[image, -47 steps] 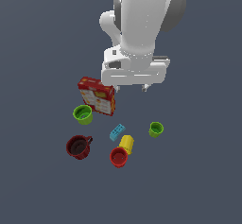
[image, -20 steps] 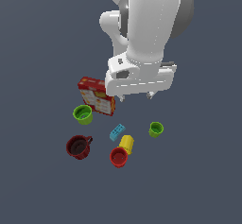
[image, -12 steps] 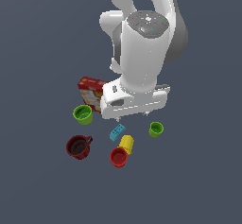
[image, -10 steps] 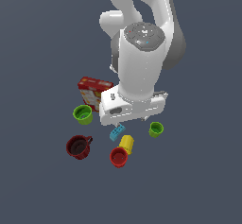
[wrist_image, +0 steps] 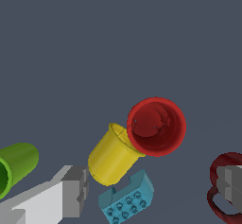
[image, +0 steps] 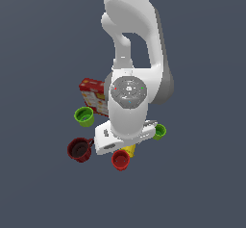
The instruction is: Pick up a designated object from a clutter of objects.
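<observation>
Arm lower than 0.5 s ago, gripper [wrist_image: 151, 190] fingers apart, above red cup [wrist_image: 156, 126] beside yellow cup [wrist_image: 112, 155].

Exterior view looks down from high; wrist view nearer, both showing red cup [image: 120, 159] [wrist_image: 156, 126]

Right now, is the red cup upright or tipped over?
Upright: the red cup shows its round open mouth and empty inside to the wrist camera, leaning against the yellow cup.
</observation>
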Robot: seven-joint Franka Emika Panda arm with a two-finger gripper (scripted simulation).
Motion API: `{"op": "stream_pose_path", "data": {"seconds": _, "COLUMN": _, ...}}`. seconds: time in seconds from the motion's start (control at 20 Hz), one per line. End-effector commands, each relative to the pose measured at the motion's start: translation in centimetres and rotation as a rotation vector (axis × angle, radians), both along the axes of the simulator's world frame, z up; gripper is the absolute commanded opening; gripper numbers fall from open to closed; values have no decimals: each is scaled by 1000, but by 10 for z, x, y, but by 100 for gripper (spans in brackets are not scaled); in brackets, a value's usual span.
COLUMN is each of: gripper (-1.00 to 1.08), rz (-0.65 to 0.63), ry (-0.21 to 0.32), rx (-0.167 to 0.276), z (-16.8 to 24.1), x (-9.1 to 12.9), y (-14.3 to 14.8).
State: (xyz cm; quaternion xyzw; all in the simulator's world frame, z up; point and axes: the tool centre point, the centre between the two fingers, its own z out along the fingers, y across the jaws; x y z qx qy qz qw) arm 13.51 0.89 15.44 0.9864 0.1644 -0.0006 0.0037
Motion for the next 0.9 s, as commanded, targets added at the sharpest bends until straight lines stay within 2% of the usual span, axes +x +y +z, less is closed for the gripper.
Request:
{"op": "stream_pose_path", "data": {"seconds": 0.0, "gripper": 100, "rz": 16, "ry": -1, "rx": 2, "z": -17, "x": 8, "y": -5}}
{"op": "stream_pose_path", "data": {"seconds": 0.4, "gripper": 100, "rz": 44, "ry": 0, "rx": 7, "z": -51, "x": 22, "y": -16}}
{"op": "stream_pose_path", "data": {"seconds": 0.85, "gripper": 100, "rz": 47, "ry": 2, "rx": 7, "z": -60, "x": 23, "y": -18}}
